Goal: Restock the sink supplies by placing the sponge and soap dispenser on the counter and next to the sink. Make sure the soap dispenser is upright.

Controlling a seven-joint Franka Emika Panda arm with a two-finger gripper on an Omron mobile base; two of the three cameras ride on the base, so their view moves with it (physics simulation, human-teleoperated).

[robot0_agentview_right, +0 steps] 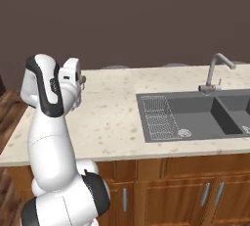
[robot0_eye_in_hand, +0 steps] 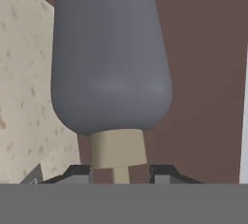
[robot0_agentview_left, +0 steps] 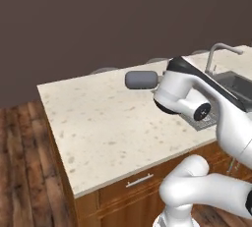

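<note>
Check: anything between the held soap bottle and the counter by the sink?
Nothing visible. The rounded grey-blue soap dispenser, sideways in the hand, sits over bare beige speckled counter left of the dark grey sink.

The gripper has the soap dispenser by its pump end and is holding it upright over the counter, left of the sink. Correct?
Not quite. The gripper does hold the soap dispenser by its pump end above the counter, left of the sink, but the bottle isn't upright: the left base view shows it lying horizontal, its body pointing away from the hand.
</note>
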